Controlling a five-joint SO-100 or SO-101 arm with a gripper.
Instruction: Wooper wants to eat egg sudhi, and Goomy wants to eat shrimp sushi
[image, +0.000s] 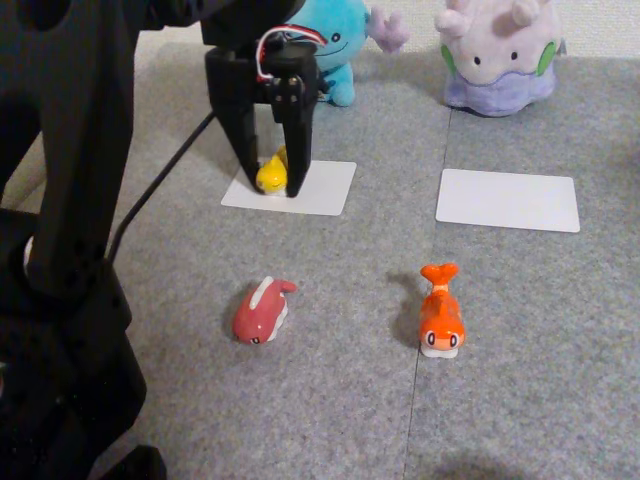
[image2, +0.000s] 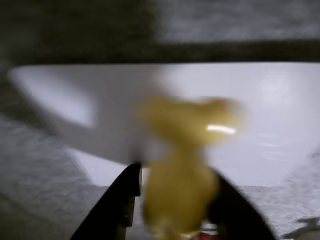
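The gripper (image: 272, 180) pinches the egg sudhi (image: 271, 174) low over the white card (image: 318, 187) before Wooper (image: 335, 45). Best to open gently, lift straight up, and not drag it off.

Grey carpet floor (image: 520, 400) carries two white rectangular cards (image: 508, 200), far plushes, and near red (image: 262, 311) and orange fish toys (image: 440, 318).

Black plastic arm (image: 70, 200) and gripper (image: 272, 180) (red-and-white wires loop over its top), black cable trailing
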